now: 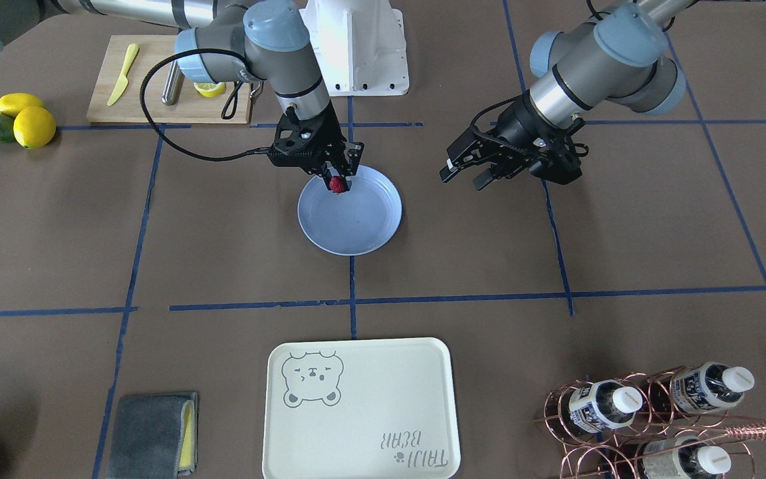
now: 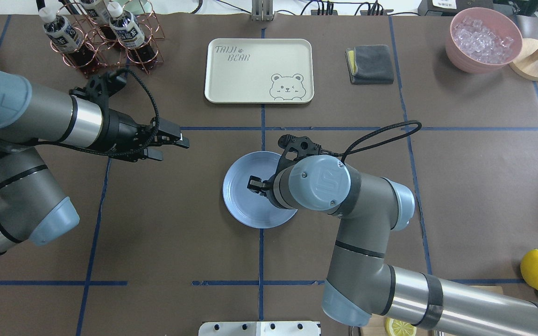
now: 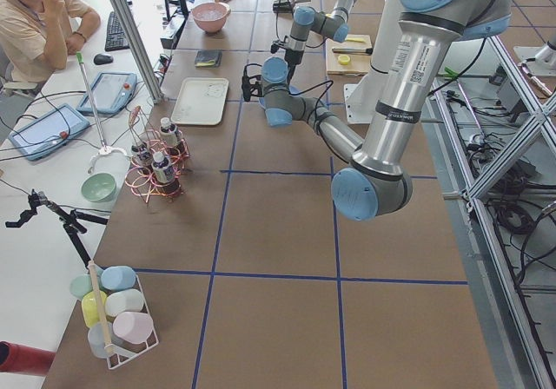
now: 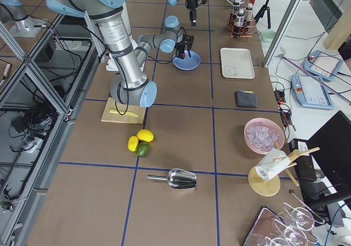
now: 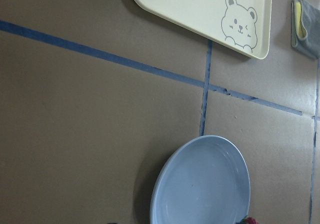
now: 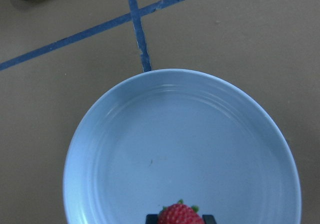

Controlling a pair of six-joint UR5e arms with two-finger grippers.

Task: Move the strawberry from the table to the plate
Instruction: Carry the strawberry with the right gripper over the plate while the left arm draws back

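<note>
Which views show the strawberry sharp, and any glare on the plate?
Right wrist view: strawberry sharp but cropped at the bottom edge; plate evenly lit, faint sheen only. Front-facing view: clear but tiny, in the right gripper. Overhead view: the right arm hides it. Left wrist view: a sliver at the frame edge. Side views: too small to judge.

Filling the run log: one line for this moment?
phase: place | right gripper: shut on strawberry, over plate | left gripper: open, empty, away from plate | release: not yet

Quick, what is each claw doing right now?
Left gripper: open, empty.
Right gripper: shut on the strawberry, over the plate.
</note>
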